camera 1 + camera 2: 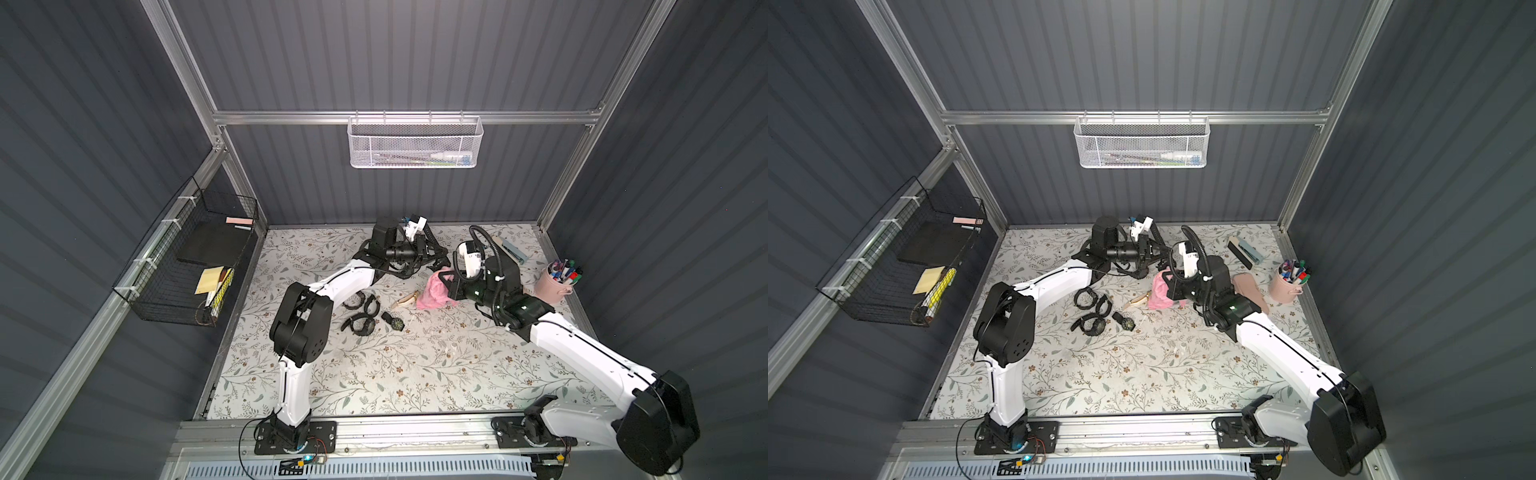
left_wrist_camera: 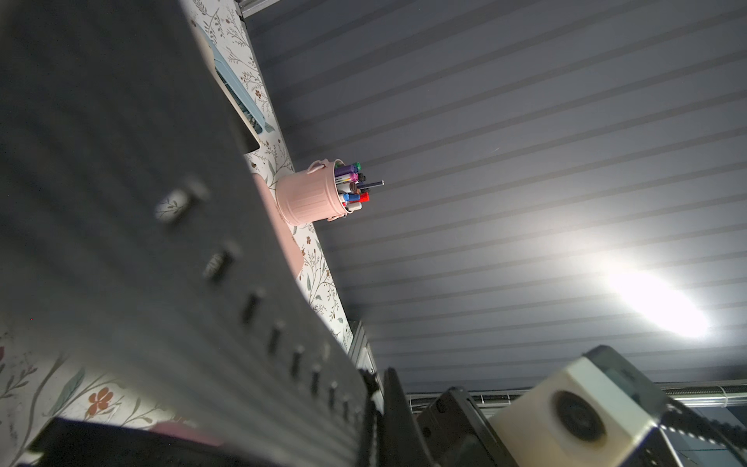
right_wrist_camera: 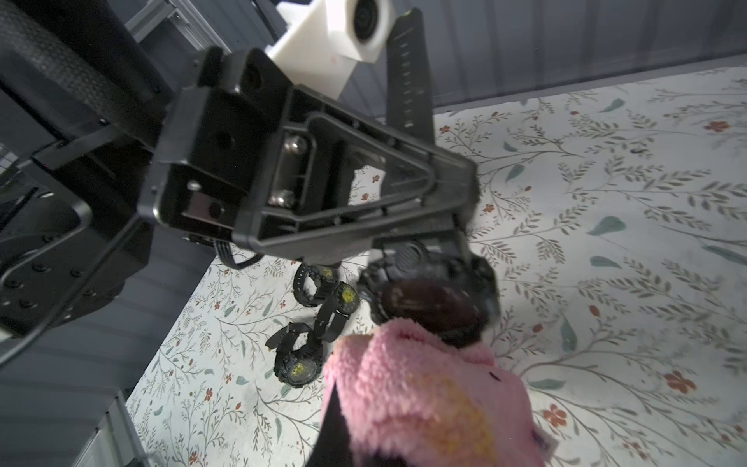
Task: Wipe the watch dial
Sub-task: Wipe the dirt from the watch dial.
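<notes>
Left jaws closed almost fully on the black round-cased wristwatch with a perforated rubber strap. They grip it at the top of the case and hold it in the air over the far middle of the floral-patterned tabletop, dial facing the right wrist camera. Right jaws pinched shut on a bunched pink fleecy cloth, whose upper edge touches the dial's lower rim; other black watches lie on the tabletop, apart from the held one.
</notes>
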{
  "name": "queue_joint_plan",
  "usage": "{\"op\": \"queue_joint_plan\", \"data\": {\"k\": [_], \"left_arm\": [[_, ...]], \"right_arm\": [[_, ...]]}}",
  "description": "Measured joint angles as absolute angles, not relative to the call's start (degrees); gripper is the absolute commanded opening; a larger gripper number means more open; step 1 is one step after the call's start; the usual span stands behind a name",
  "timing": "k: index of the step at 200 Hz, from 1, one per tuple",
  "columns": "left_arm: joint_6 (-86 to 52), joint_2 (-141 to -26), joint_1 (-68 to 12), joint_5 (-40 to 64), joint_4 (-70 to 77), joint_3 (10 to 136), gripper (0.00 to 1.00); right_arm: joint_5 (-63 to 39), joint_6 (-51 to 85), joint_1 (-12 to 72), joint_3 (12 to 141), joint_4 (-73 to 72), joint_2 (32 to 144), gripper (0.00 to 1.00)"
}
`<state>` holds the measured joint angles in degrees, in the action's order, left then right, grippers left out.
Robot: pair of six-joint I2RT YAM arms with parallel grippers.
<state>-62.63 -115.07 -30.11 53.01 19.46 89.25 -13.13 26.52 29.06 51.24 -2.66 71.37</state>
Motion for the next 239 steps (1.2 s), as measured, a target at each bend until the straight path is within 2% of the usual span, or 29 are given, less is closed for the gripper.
{"op": "queue_joint_plan", "data": {"k": [33, 158, 239], "left_arm": [[-62.6, -115.1, -30.0, 52.5, 19.6, 89.0, 0.0], [-62.6, -115.1, -29.8, 52.1, 20.1, 88.6, 0.0], [-64.4, -115.1, -29.7, 52.5, 23.5, 88.4, 0.0]], "right_arm": [[-11.4, 27.1, 29.1, 52.7, -3.8, 74.5, 0.0], [-5.7, 27.4, 27.7, 52.7, -3.5, 74.6, 0.0], [-5.0, 25.9, 23.8, 56.1, 2.7, 74.2, 0.0]]}}
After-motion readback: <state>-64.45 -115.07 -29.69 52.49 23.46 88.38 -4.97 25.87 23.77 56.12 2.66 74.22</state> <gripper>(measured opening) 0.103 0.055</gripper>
